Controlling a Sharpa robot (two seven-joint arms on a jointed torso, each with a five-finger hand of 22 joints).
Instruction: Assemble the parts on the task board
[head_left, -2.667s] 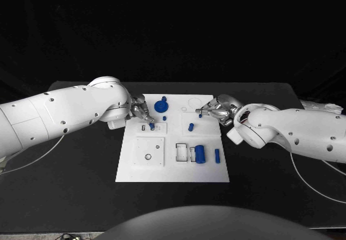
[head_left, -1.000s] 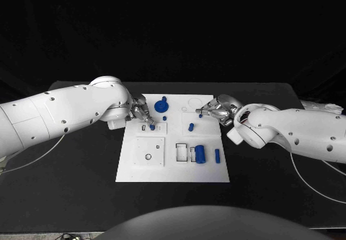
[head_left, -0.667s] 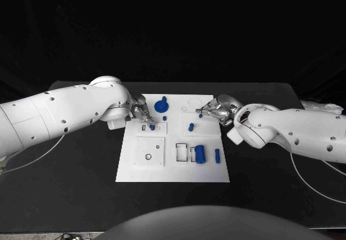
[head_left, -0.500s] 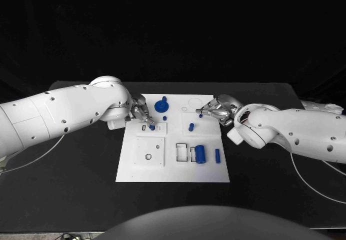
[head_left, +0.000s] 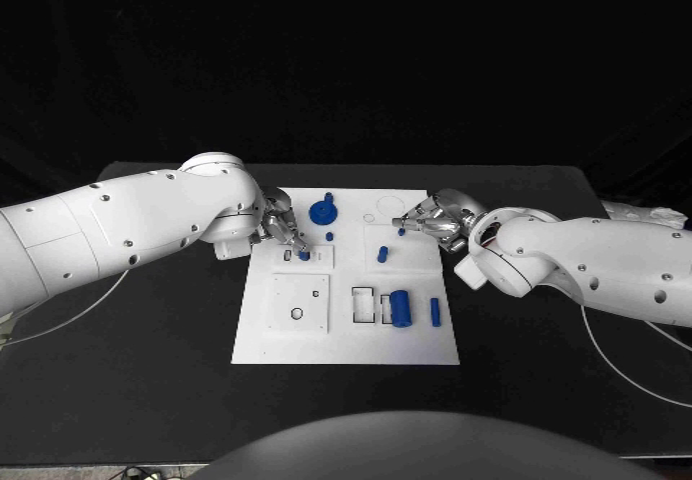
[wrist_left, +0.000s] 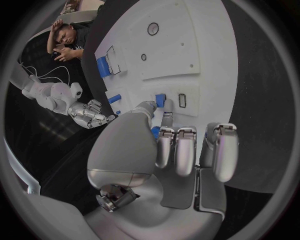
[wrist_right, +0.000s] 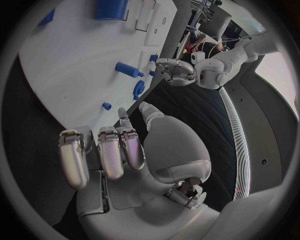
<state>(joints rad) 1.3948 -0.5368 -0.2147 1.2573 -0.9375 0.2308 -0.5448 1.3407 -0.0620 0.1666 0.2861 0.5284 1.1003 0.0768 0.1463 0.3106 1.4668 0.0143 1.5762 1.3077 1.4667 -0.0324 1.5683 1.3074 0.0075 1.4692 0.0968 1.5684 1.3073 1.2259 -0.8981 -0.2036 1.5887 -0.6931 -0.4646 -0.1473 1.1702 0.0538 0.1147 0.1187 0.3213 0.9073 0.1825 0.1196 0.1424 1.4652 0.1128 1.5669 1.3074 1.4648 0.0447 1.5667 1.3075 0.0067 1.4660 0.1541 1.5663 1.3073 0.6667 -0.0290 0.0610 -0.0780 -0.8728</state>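
The white task board (head_left: 346, 330) lies mid-table. My left hand (head_left: 278, 228) is over its far left part and pinches a small blue part (wrist_left: 160, 100) between thumb and a finger, right at a slot (wrist_left: 182, 100) in a raised white block. My right hand (head_left: 433, 221) hovers at the board's far right edge with its fingers curled in. A small blue peg (wrist_right: 107, 106) stands on the board just off its fingertips, apart from them. A blue gear-like part (head_left: 323, 212) sits at the far edge between the hands.
More blue parts lie on the board: a short piece (head_left: 382, 254) in the middle, a thick cylinder (head_left: 400, 307) and a thin bar (head_left: 434, 309) near the front right. A raised plate with holes (head_left: 299, 302) sits front left. Black table (head_left: 130, 340) surrounds the board.
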